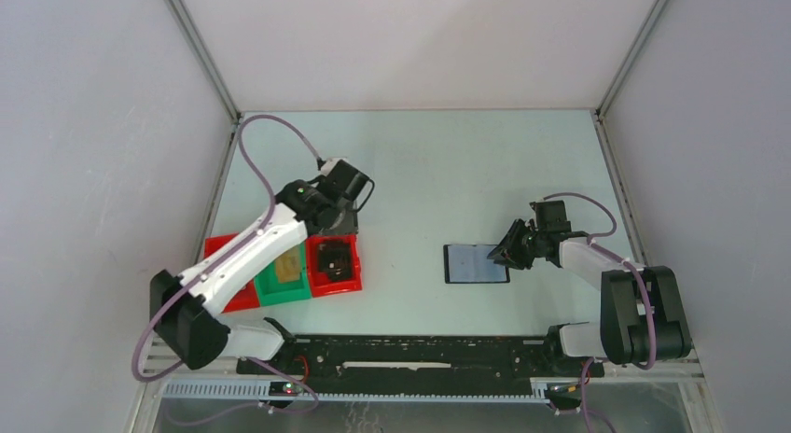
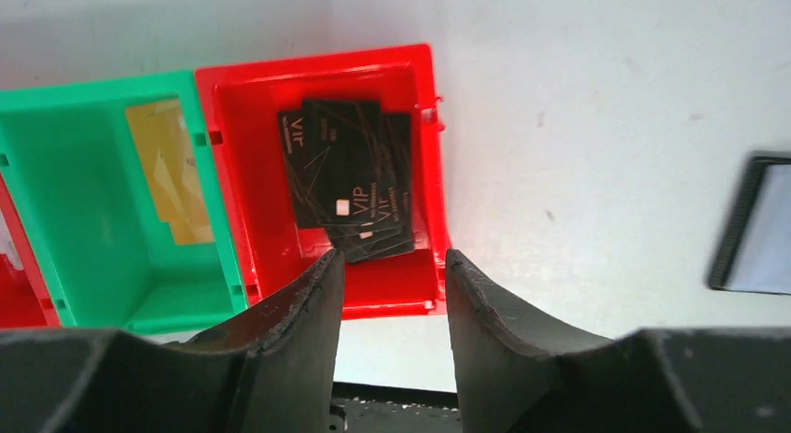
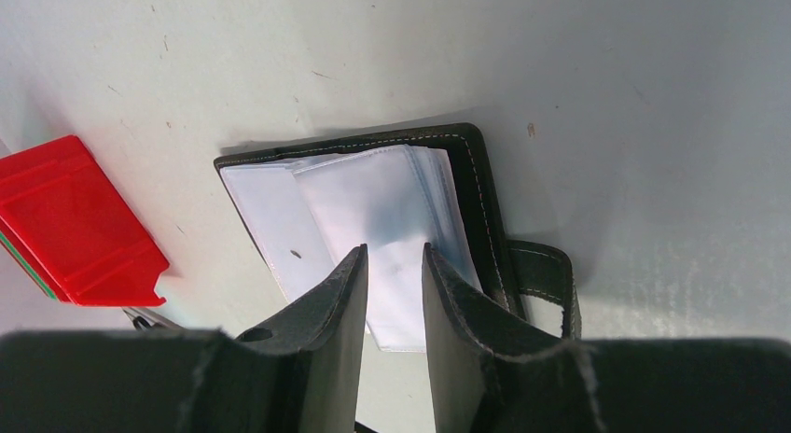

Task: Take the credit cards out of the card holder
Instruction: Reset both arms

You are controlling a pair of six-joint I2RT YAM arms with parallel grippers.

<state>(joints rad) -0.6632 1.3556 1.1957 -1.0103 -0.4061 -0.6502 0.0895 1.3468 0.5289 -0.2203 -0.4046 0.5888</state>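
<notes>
The card holder (image 1: 476, 263) lies open on the table, black leather (image 3: 480, 195) with clear plastic sleeves fanned out on it. My right gripper (image 3: 394, 251) is open right over the sleeves, nothing between its fingers; it stands at the holder's right edge (image 1: 499, 254). Several black credit cards (image 2: 350, 181) lie stacked in a red tray (image 2: 424, 162). A tan credit card (image 2: 173, 172) lies in the green tray (image 2: 93, 218) beside it. My left gripper (image 2: 392, 260) hangs open and empty above the red tray's far wall.
A second red tray (image 1: 224, 256) sits left of the green one, partly under my left arm. The holder's strap loop (image 3: 546, 284) sticks out to the right. A black rail (image 1: 420, 351) runs along the near edge. White walls enclose the table.
</notes>
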